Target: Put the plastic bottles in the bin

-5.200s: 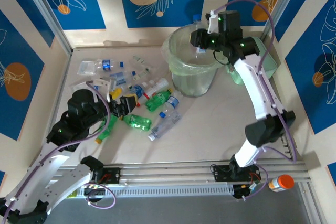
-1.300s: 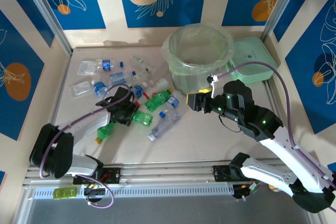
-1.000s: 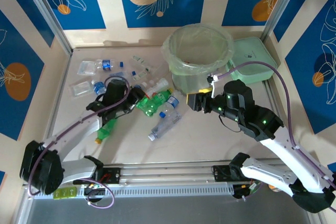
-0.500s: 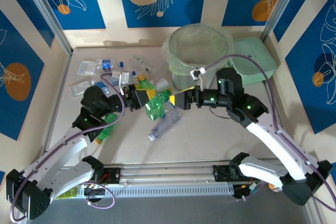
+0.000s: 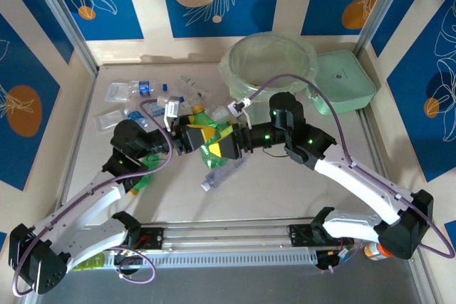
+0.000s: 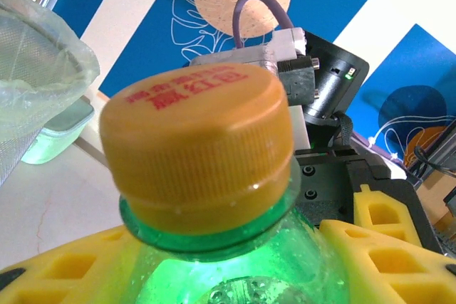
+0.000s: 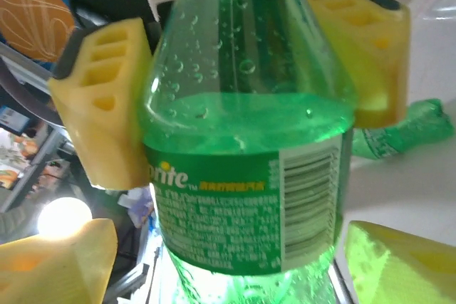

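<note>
My left gripper (image 5: 201,133) is shut on the neck end of a green plastic bottle (image 5: 212,137) with a yellow cap (image 6: 199,147), held above the table's middle. Its yellow fingers (image 6: 399,254) press the bottle's shoulders (image 6: 235,261). My right gripper (image 5: 226,147) faces it from the right. Its fingers (image 7: 57,261) stand on either side of the bottle's labelled lower body (image 7: 242,176), open, with a gap on the left side. More plastic bottles (image 5: 146,87) lie at the back left. The bin (image 5: 231,76) stands behind the right arm.
A pale-green tub stands right of the bin. A clear crushed bottle (image 5: 224,169) and a green one (image 5: 146,176) lie under and beside the grippers. Clear plastic bottles (image 5: 107,120) sit at the left.
The left gripper has lifted the green bottle from the pile toward the middle. The right arm has swung left from the bin's front, and its jaws now straddle the bottle's base.
</note>
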